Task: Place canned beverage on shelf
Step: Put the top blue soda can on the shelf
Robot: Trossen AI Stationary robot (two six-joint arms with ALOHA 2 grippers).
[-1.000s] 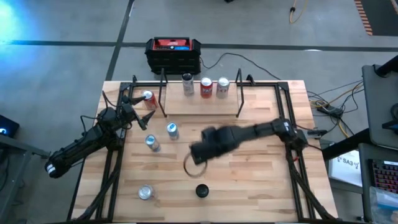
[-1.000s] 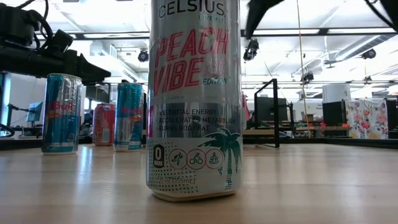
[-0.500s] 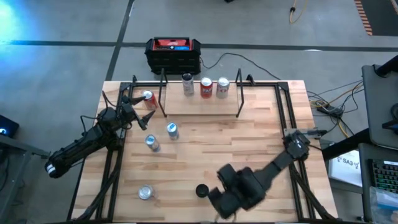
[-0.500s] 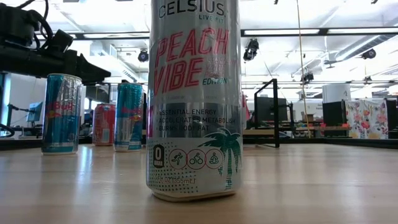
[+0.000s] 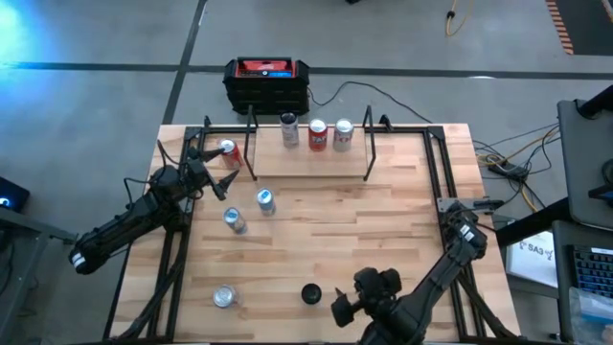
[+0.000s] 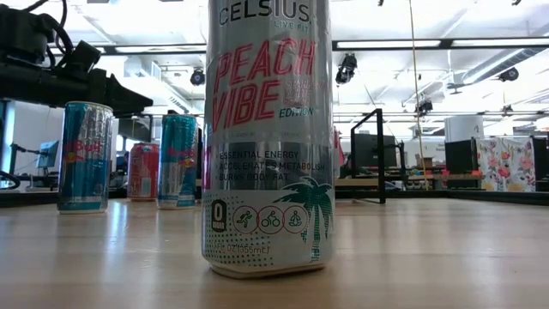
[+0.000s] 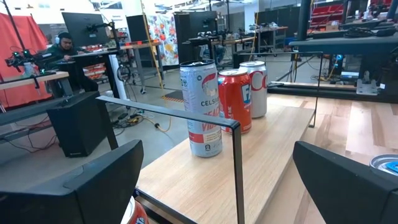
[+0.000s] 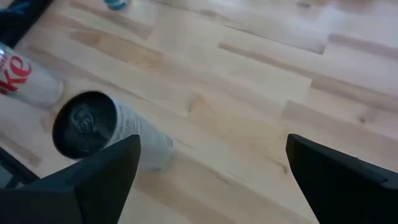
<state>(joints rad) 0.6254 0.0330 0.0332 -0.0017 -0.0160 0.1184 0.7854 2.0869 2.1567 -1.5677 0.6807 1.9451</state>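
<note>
Light wood fills the middle of the table point(image 5: 383, 230) now that the right arm has swung off it: a second ago it stretched over the centre, and now the right gripper point(image 5: 347, 305) sits down at the near edge, just beside the dark-topped Celsius can point(image 5: 310, 293). The left arm has not budged; the left gripper point(image 5: 213, 158) still hangs at the far-left corner, right by the red can point(image 5: 228, 150) outside the shelf's left upright.

Room to move: the right-middle part of the stretch between the shelf point(image 5: 308, 159) and the near edge lies open. The shelf stands at the far side, in front of the black-and-red box point(image 5: 267, 83), and three cans stand in a row on its far part, a Celsius can point(image 7: 201, 107), a red one point(image 7: 235, 99) and a pale Coke can point(image 7: 255, 88). Two blue cans point(image 5: 265, 200) stand just left of centre, close to the left gripper, and a silver can point(image 5: 223, 296) waits near the front-left edge.

Both claws stand wide and empty. The right wrist view shows the dark-topped can behind the left finger, not touching it, with the silver Coke can point(image 8: 25, 78) farther off.
</note>
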